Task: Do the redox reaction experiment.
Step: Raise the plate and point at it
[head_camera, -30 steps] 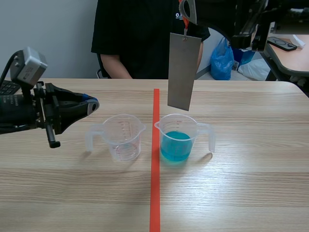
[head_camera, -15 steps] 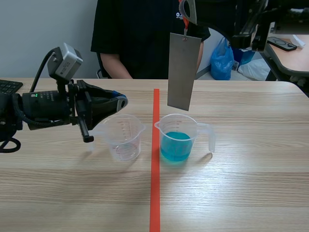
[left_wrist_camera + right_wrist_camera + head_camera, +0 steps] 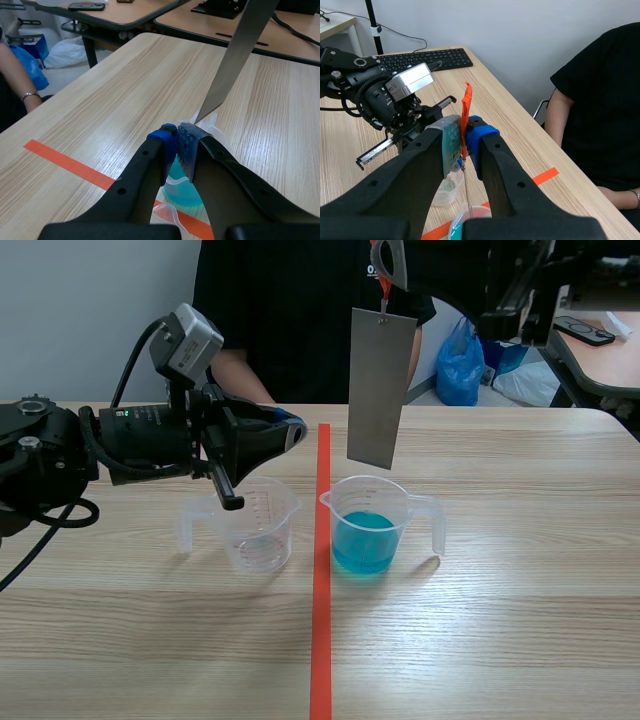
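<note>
Movement on the left: the left arm [image 3: 120,445] has swung in from the table's [image 3: 520,580] left edge, rising as it came, and the left end effector [image 3: 292,427] now sits above the far rim of the empty cup [image 3: 255,523], well right of its spot a second ago. Its fingers are pressed narrow, pads together, nothing between them. From its own camera the blue cup shows just under and ahead of the fingertips, with the plate's lower corner beyond.

Nothing else has shifted. Right of the empty cup runs one orange tape line [image 3: 321,640], and just past it stands the blue cup [image 3: 368,525], part full of blue liquid, handle out to the right. Above it hangs the grey plate [image 3: 380,388], upright, its lower edge clear of the liquid. Up top, the right end effector [image 3: 388,265] is clamped on the orange tag [image 3: 466,107] that carries the plate.

Count: two cups, one plate, one tag, one tape line, two arms. One person [image 3: 290,310] in black sits across the table.
</note>
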Controlling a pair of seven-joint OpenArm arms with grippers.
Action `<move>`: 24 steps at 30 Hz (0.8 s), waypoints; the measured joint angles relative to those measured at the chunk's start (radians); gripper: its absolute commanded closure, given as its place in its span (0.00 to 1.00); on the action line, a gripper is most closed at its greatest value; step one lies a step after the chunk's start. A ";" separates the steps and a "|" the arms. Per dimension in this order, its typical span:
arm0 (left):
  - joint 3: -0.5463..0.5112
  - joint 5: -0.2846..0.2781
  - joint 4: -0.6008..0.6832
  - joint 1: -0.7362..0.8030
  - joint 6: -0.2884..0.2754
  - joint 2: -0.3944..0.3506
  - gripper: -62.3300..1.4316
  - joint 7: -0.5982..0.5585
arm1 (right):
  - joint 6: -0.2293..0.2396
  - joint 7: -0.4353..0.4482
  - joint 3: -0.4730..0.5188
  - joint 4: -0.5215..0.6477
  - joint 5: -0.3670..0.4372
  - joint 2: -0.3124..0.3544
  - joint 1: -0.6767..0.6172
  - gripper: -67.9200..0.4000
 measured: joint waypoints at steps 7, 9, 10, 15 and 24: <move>0.000 -0.034 0.000 -0.003 0.000 0.000 0.91 0.026 | 0.000 0.000 0.000 0.000 0.000 0.000 0.000 0.97; 0.000 -0.034 0.000 -0.003 0.000 0.000 0.91 0.026 | 0.000 0.000 0.000 0.000 0.000 0.000 0.000 0.97; 0.000 -0.034 0.000 -0.003 0.000 0.002 0.91 0.027 | 0.000 0.000 0.000 0.000 0.000 0.000 0.000 0.97; 0.000 -0.033 0.000 -0.002 0.000 0.029 0.91 0.078 | 0.000 0.000 0.000 0.000 0.000 0.000 0.000 0.97; 0.000 -0.034 0.000 -0.003 0.000 0.036 0.91 0.077 | 0.000 0.000 0.000 0.000 0.000 0.000 0.000 0.97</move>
